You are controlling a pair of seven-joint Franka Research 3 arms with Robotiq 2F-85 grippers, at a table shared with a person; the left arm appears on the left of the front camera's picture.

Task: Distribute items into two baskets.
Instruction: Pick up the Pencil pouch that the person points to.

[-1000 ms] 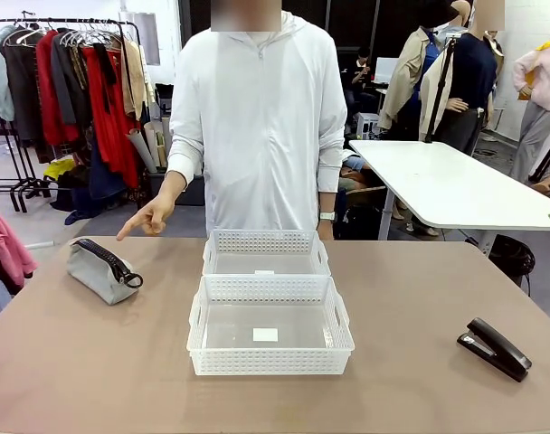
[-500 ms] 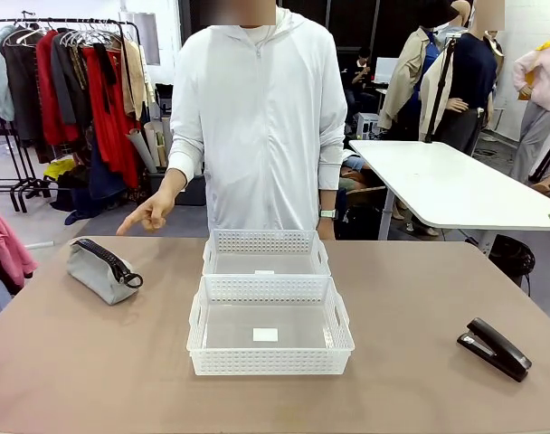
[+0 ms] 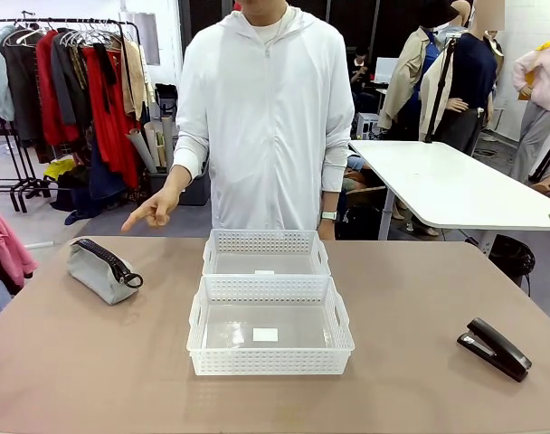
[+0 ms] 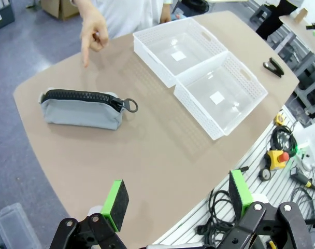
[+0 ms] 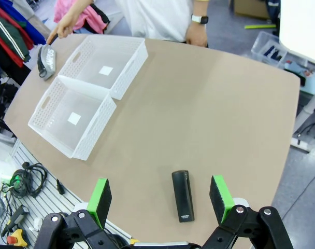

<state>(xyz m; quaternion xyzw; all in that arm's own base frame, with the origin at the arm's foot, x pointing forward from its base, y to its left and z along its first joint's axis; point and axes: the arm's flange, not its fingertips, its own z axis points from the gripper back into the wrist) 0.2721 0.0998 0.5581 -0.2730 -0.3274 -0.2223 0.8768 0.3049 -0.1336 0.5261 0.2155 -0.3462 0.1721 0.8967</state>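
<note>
Two white lattice baskets stand end to end mid-table: a near basket [image 3: 270, 360] and a far basket [image 3: 266, 241] of the same size, both empty. A grey zip pouch [image 3: 101, 269] with a black zipper lies at the far left; the person's hand [image 3: 154, 211] points down toward it. A black stapler [image 3: 494, 347] lies at the right near the table edge. My left gripper [image 4: 178, 199] hangs open above the table's near-left edge, well short of the pouch [image 4: 85, 108]. The right gripper [image 5: 160, 199] is open high over the stapler [image 5: 183, 195].
A person in a white hooded jacket stands at the far side behind the baskets. The brown table [image 3: 420, 289] has free room between the baskets and each item. Cables and an emergency stop [image 4: 277, 155] lie on the slotted metal plate by the table's near edge.
The person has straightened up a little and the pointing hand has shifted slightly. Pouch, stapler and baskets have not moved.
</note>
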